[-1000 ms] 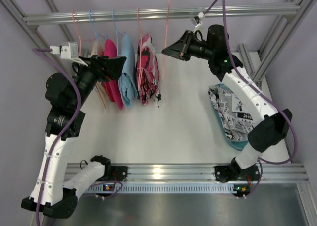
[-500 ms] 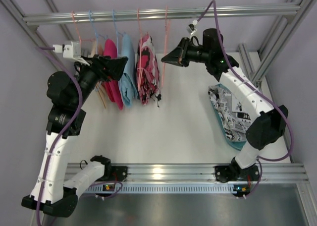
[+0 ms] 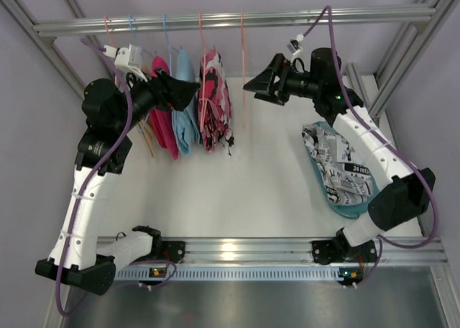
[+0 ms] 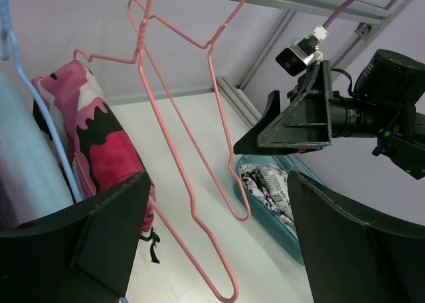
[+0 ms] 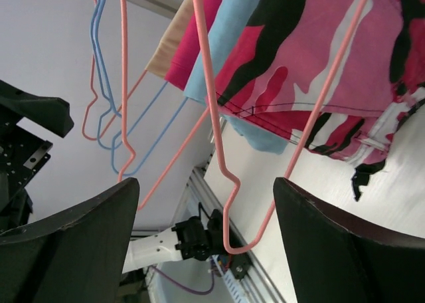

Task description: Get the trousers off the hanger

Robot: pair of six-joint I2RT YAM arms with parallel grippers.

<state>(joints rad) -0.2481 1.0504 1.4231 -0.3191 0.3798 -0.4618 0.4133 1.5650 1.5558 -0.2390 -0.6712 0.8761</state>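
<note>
While both arms reach up toward the rail [image 3: 345, 15] along the top of the overhead frame, the white counter [image 3: 266, 170] fills the middle below them. At the right edge of that frame a teal bin [image 3: 346, 212] lies on the counter, holding the black-and-white comic-print trousers [image 3: 338, 166].

Upper left, a row of garments hangs from the rail. The pink-red trousers [image 3: 214, 101] with black and white patches are draped on their hanger, just right of a light-blue garment [image 3: 185, 119].

The left tool [image 3: 190, 90] sits against that row with its fingers spread wide and nothing between them. The right tool [image 3: 251, 85], just right of centre, is also wide open and holds nothing.

Between the two tools hangs a bare pink hanger [image 3: 242, 69]. In the right wrist view its wire crosses the gap between the fingers, and neither finger visibly touches it.
</note>
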